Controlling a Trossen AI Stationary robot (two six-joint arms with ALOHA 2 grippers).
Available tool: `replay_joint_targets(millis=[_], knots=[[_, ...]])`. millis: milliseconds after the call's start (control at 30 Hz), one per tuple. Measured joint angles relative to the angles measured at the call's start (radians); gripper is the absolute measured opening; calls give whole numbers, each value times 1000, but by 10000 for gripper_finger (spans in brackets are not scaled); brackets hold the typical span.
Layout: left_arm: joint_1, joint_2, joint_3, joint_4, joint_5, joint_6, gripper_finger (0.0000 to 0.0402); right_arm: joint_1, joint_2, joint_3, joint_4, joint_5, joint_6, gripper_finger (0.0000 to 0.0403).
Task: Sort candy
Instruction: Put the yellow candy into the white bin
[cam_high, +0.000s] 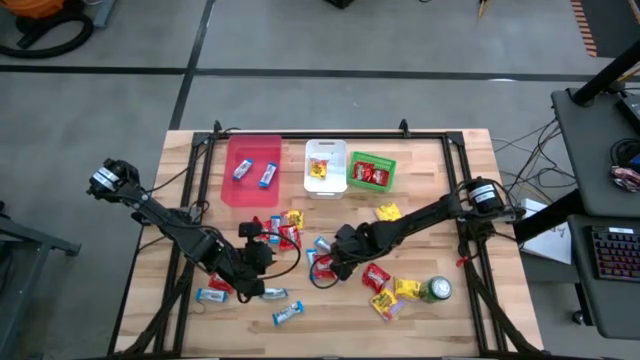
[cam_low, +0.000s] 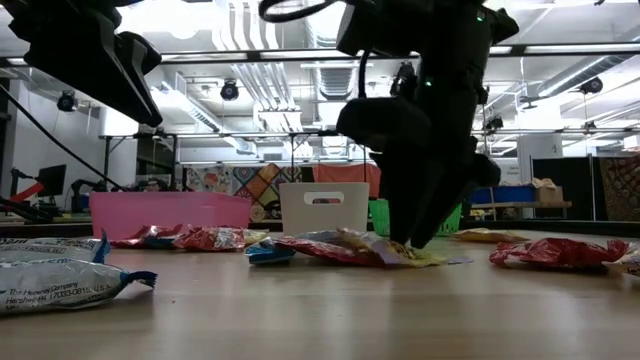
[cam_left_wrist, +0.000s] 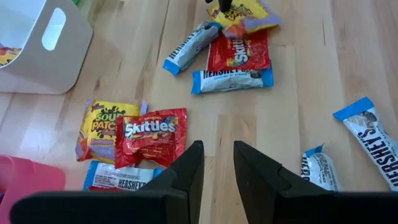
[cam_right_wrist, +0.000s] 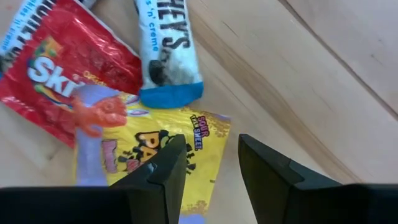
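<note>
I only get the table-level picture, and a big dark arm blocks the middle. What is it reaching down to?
Observer: That is the right gripper. Its fingers are open over a yellow Sour Patch packet, which lies beside a red Skittles packet.
Operator: What is inside the three bins at the back?
Observer: Seen from above, the pink bin holds two blue-and-silver bars, the white bin holds a yellow packet, and the green bin holds red packets.
Operator: And the other arm?
Observer: The left gripper is open and holds nothing. It is over bare wood of the table.
</note>
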Motion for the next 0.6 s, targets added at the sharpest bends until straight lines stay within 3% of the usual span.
replay_joint_targets(millis=[367, 600], knots=[[0, 0, 0, 10, -6, -26, 72, 0, -4, -64, 91, 23, -39, 129], [1, 0, 0, 32, -6, -27, 72, 0, -4, -92, 140, 35, -74, 66]])
